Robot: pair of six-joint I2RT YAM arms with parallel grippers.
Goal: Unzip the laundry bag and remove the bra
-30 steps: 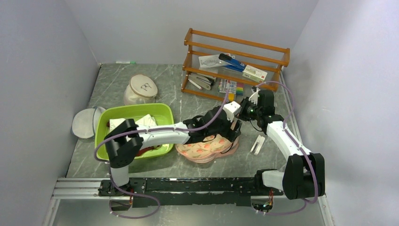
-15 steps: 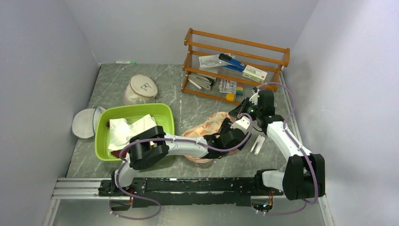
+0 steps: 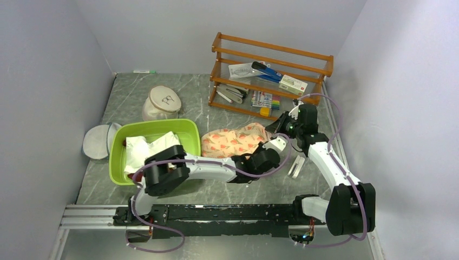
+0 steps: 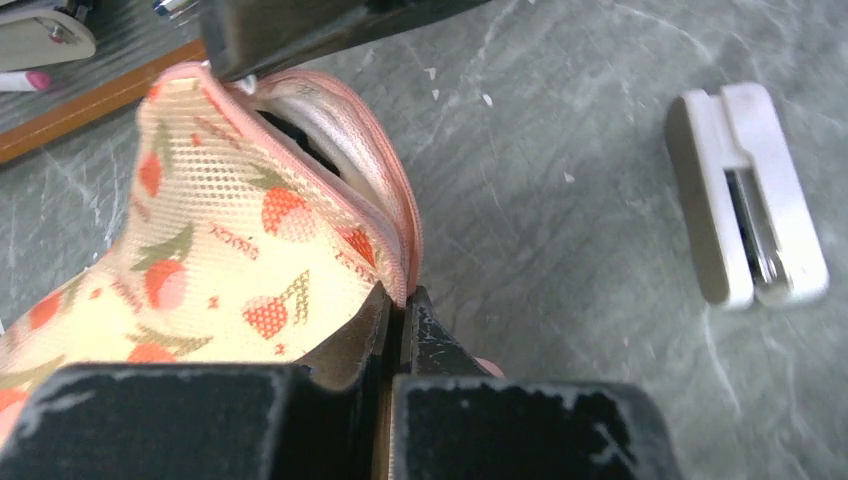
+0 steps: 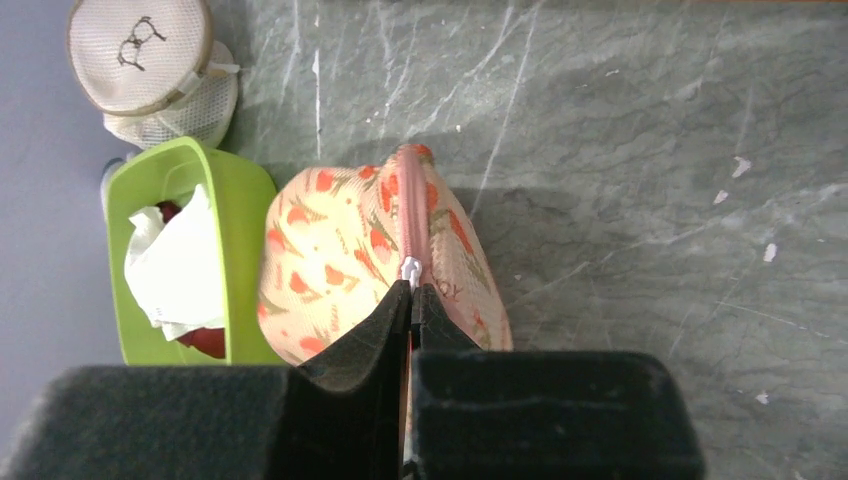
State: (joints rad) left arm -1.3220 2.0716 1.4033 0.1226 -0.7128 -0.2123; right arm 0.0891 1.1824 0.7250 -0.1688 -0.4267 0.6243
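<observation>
The peach-pink laundry bag with red-orange prints hangs stretched between both grippers, right of the basin. My left gripper is shut on the bag's zipper rim at its near right end. In the left wrist view the bag gapes partly unzipped, showing pale pink lining and a dark inside. My right gripper is shut on the white zipper pull at the bag's top edge, with the bag hanging below it. The bra is hidden.
A green basin holding white cloth stands left of the bag. A white domed mesh bag and a flat grey-white disc bag lie further left. A wooden rack stands at the back. A white clip lies beside my left gripper.
My left gripper lowered and turned at the bag's near right end and shut on the zipper rim. The bag turned toward the back. The right gripper kept its hold.
</observation>
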